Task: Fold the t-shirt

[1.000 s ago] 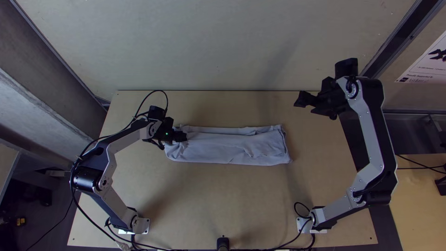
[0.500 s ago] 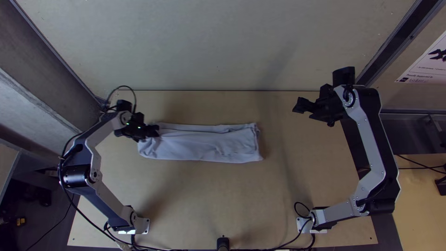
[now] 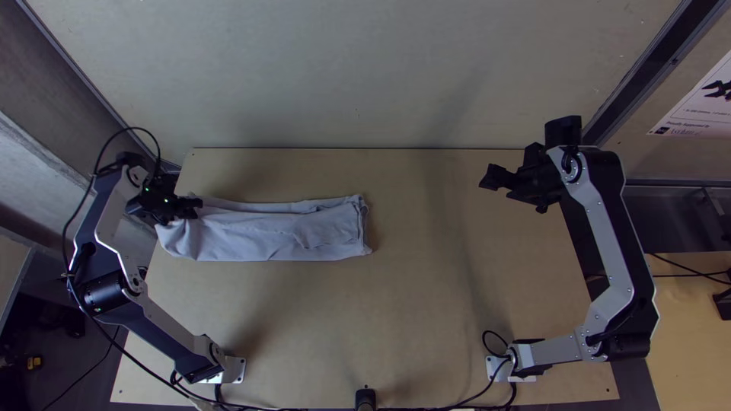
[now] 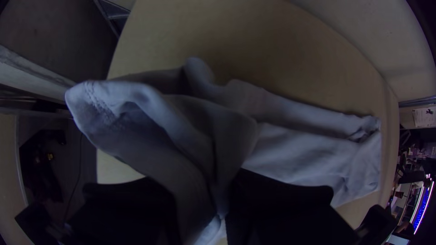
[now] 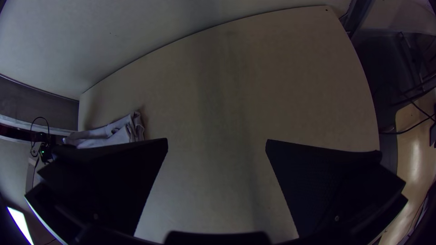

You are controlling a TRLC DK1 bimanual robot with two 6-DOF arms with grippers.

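1. The t-shirt (image 3: 282, 236) is folded to a long, narrow strip, in several layers, so I judge that the greater part of the folding is done.
2. What is left, in my judgement, is either one more fold across the length of the t-shirt, or only to put it down and to smooth it. From the pictures I cannot tell which one is intended.
3. The desk (image 3: 381, 327) is under the t-shirt. The right part of the t-shirt lies quite flat, with some small creases near its right end; the left end is raised and bunched, near the edge of the desk.
4. The left end effector (image 3: 196, 207) is at the left end of the t-shirt, on the side far from the arm bases. It pinches the cloth between its fingers, and the rest of the t-shirt extends from it to the right.
5. The right end effector (image 5: 217, 143) is well apart from the t-shirt, beyond its right end. Its fingers are widely spread, with nothing between them.
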